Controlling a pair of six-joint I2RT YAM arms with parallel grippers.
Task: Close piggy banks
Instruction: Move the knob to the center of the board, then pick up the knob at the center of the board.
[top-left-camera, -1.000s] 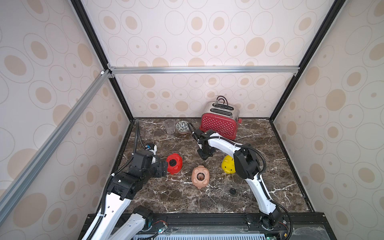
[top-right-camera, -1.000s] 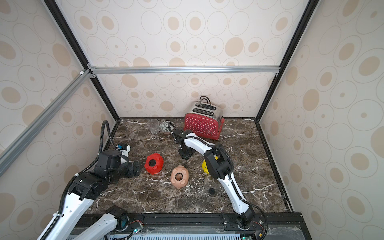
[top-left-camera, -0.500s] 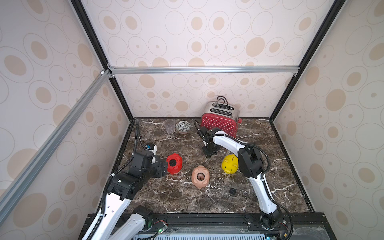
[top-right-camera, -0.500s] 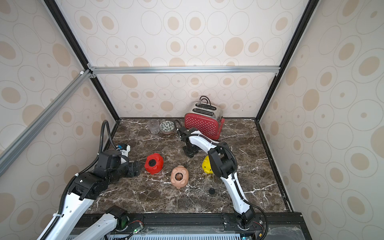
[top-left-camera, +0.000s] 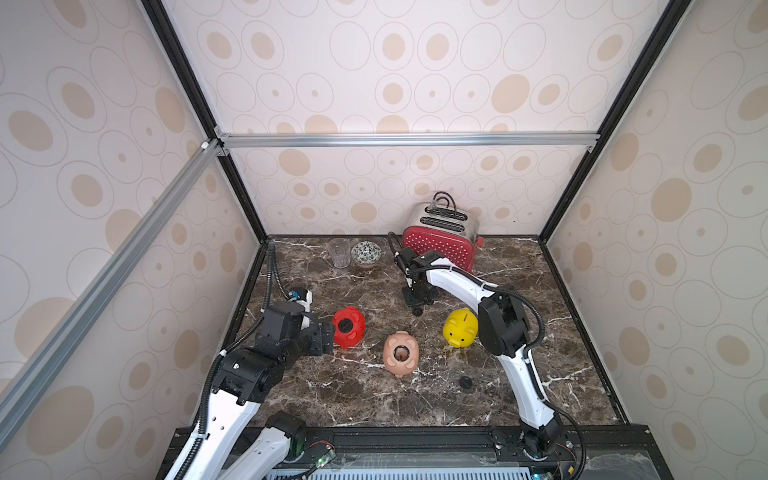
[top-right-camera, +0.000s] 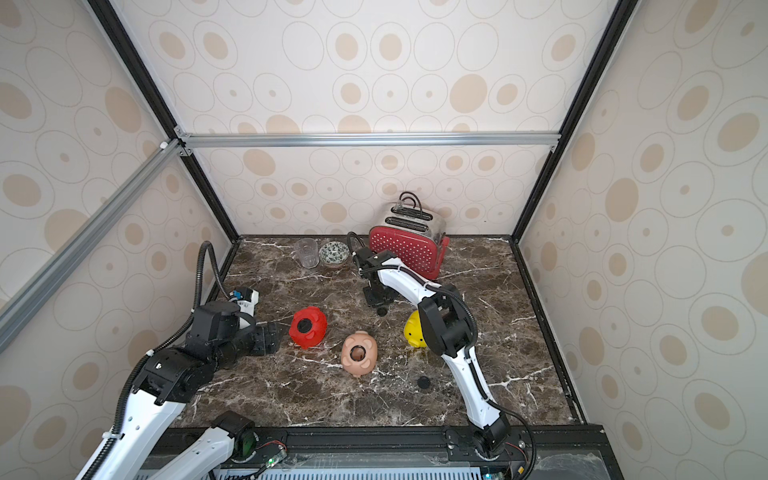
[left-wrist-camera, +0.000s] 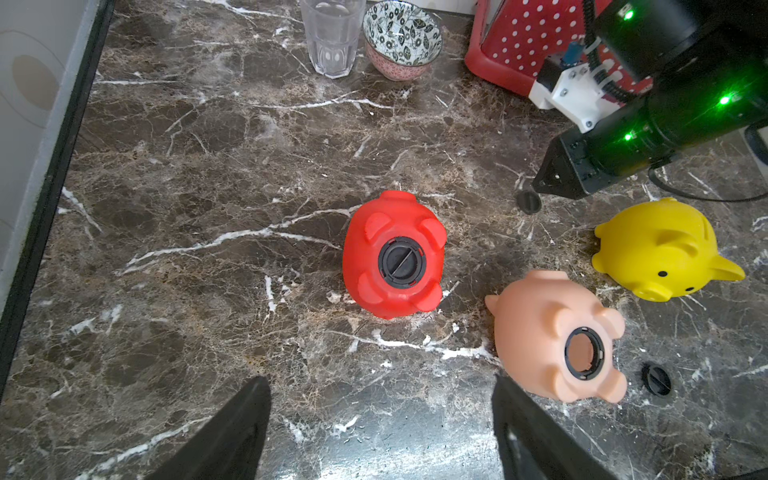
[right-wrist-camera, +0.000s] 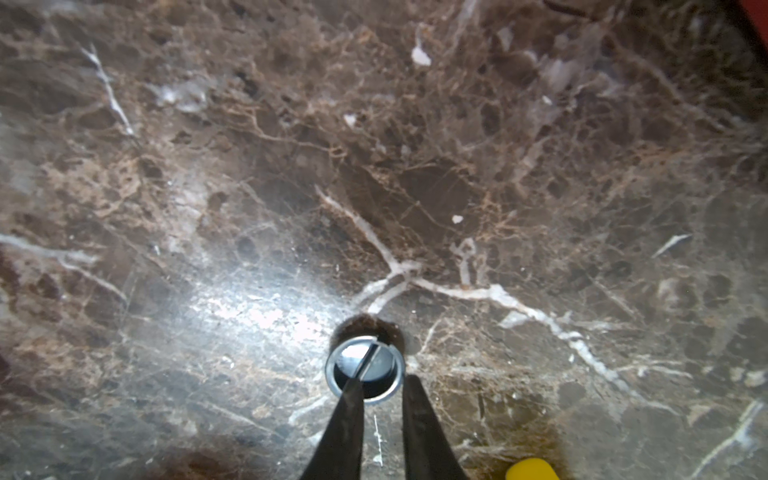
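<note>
In a top view the red plastic piggy bank (top-left-camera: 348, 328) lies at nine o'clock on the marble bench (top-left-camera: 332, 395), the pale pink piggy bank (top-left-camera: 400, 353) at six and the yellow piggy bank (top-left-camera: 460, 328) at three, while the left wrist view shows the left gripper (left-wrist-camera: 380, 415) wide and empty, and the right wrist view shows the right gripper (right-wrist-camera: 381, 380) narrowly parted astride a round black plug (right-wrist-camera: 374, 361).

I saw the red piggy bank (left-wrist-camera: 362, 257) belly-up with its black plug (left-wrist-camera: 401, 262) seated, the pink piggy bank (left-wrist-camera: 536, 324) unplugged, the yellow piggy bank (left-wrist-camera: 660, 245) near it, my left end effector (left-wrist-camera: 380, 379) spread wide.
</note>
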